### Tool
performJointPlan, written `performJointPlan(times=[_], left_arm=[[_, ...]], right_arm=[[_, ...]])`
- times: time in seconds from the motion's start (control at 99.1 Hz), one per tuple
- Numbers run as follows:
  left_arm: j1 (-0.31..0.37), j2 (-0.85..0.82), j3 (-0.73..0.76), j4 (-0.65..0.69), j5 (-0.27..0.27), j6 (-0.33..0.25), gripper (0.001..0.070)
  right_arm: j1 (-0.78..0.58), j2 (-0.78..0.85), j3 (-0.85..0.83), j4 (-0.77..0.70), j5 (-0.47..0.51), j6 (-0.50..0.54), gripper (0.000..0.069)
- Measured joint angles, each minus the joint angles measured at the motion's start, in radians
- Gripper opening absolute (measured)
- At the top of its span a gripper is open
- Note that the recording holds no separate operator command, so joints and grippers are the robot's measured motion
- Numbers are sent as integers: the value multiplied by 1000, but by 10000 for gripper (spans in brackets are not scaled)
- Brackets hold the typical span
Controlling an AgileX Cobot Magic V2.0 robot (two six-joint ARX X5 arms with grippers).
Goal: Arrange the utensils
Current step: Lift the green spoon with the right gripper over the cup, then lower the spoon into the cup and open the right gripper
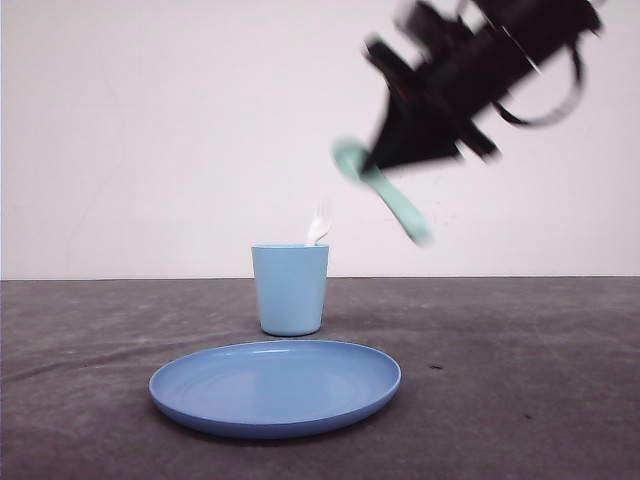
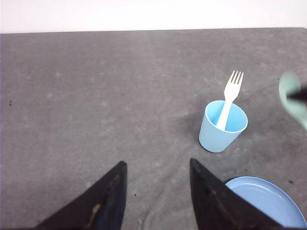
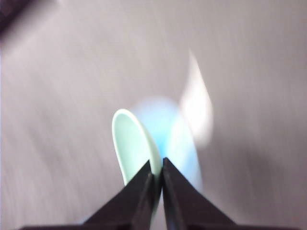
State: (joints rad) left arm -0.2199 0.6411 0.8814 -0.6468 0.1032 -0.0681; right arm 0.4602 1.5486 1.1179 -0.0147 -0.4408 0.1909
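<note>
Lab-like test setup: bare grey tabletop (image 1: 520, 400), plain white wall (image 1: 150, 130).

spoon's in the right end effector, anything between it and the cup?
No separate obstacle visible. The right end effector holds the green spoon in the air, up and to the right of the cup. But the white fork already stands inside the cup, leaning on its rim, taking part of the opening.

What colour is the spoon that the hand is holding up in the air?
Mint green. The spoon, pinched in the right hand, shows best in the front view.

Fork (image 2: 229, 98) occupies cup (image 2: 222, 125) mouth; remaining gap seemingly adequate.
</note>
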Motion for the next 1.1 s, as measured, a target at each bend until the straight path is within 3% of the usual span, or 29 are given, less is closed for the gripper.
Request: performJointPlan(times=[0.111, 0.252, 0.363, 0.464, 0.706, 1.1], left_arm=[[0, 0, 0, 0, 0, 0, 240], [0, 0, 0, 0, 0, 0, 240], [0, 0, 0, 0, 0, 0, 240], [0, 0, 0, 0, 0, 0, 240], [0, 0, 0, -1, 0, 0, 240], [0, 0, 0, -31, 0, 0, 240]], right_arm=[[47, -3, 2, 200, 41, -1, 21], [108, 7, 2, 422, 165, -29, 21], [143, 41, 2, 521, 253, -82, 21], [160, 96, 2, 593, 271, -129, 21], [171, 247, 2, 700, 282, -190, 21], [170, 377, 1, 641, 284, -195, 21]])
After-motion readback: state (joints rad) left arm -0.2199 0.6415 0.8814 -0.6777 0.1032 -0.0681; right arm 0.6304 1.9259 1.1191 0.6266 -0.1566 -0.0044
